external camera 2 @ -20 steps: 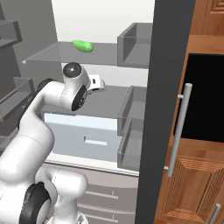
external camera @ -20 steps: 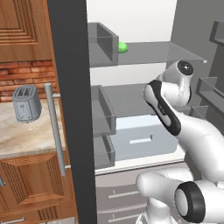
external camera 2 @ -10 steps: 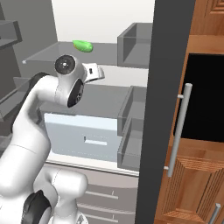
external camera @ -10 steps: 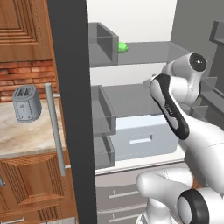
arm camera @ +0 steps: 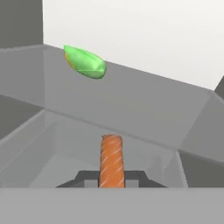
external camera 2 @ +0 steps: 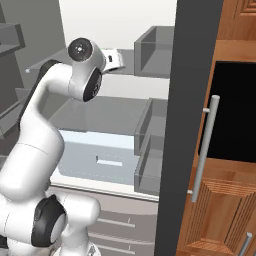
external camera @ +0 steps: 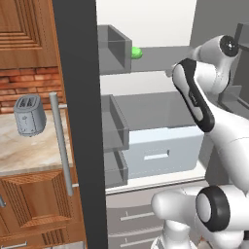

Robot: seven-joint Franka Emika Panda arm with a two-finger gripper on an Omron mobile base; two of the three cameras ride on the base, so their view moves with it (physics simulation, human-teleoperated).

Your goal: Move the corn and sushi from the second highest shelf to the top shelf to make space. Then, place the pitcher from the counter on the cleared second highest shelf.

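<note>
Sushi pinched in the gripper, corn lying on the top shelf.

No readable writing shows on any surface. In the hand view the gripper (arm camera: 112, 178) is clamped on the sushi (arm camera: 112, 159), an orange striped piece sticking out toward 12 o'clock between the dark fingertips (arm camera: 85, 177). The corn (arm camera: 85, 62) lies at 11 o'clock on the translucent top shelf (arm camera: 144, 105). From the left base view the arm (external camera: 197, 95) bends up beside that shelf, with the corn (external camera: 137, 52) at 10 o'clock from its elbow; a toaster (external camera: 29, 115) stands on the counter.
</note>
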